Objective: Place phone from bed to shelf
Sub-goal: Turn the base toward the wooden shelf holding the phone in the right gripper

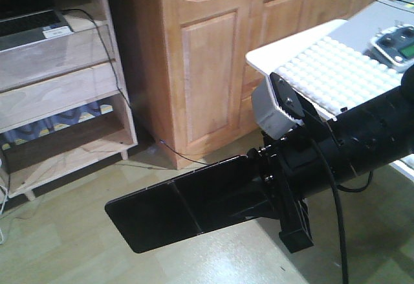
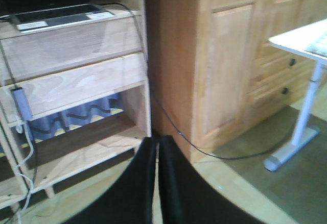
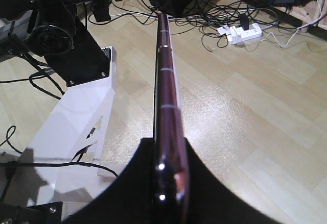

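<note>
The phone [image 1: 174, 209], a glossy black slab with a centre crease, hangs on edge above the floor. My right gripper [image 1: 262, 193] is shut on its right end. In the right wrist view the phone [image 3: 164, 76] shows edge-on with a pinkish-metal rim, running away from the right gripper [image 3: 168, 145] between both black fingers. The pale wood shelf [image 1: 65, 93] stands at the left, apart from the phone. My left gripper [image 2: 157, 150] is shut on nothing and faces the shelf [image 2: 76, 81]. The bed is out of view.
A grey laptop [image 1: 32, 25] lies on the shelf's upper plank. An orange-brown cabinet [image 1: 207, 70] stands right of the shelf, with a cable [image 2: 173, 127] trailing down. A white table [image 1: 323, 61] holds a controller [image 1: 394, 44]. Cables and a power strip [image 3: 240, 30] lie on the floor.
</note>
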Available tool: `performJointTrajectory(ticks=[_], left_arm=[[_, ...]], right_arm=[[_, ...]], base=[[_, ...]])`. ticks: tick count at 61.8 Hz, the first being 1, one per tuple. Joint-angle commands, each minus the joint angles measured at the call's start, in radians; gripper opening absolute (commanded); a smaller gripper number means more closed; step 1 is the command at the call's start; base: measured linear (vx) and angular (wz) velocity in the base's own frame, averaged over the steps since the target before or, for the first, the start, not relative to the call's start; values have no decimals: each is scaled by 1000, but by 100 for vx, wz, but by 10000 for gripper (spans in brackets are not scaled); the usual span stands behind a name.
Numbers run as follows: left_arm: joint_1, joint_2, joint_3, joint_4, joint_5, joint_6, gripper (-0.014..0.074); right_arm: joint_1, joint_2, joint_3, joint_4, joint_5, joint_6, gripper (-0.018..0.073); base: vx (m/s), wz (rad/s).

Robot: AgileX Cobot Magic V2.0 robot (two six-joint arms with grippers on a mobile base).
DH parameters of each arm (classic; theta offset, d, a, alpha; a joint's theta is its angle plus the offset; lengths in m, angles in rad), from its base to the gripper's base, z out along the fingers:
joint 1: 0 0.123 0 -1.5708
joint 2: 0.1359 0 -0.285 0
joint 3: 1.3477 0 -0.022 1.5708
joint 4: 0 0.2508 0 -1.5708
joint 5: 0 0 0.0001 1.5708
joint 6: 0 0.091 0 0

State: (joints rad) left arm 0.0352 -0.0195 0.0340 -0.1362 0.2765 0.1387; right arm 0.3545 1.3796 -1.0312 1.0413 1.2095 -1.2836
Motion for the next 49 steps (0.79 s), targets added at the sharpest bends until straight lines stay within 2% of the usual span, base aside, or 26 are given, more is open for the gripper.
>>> performJointTrajectory(ticks=[1,49], left_arm=[[-1,-5,2,-10,-73,-4,1],[-1,-5,2,-10,-73,-4,1]], right_arm=[[-2,-33,-26,87,82,-13,-1],[-2,-33,-26,87,82,-12,-1]], base=[[31,33],[28,27]])
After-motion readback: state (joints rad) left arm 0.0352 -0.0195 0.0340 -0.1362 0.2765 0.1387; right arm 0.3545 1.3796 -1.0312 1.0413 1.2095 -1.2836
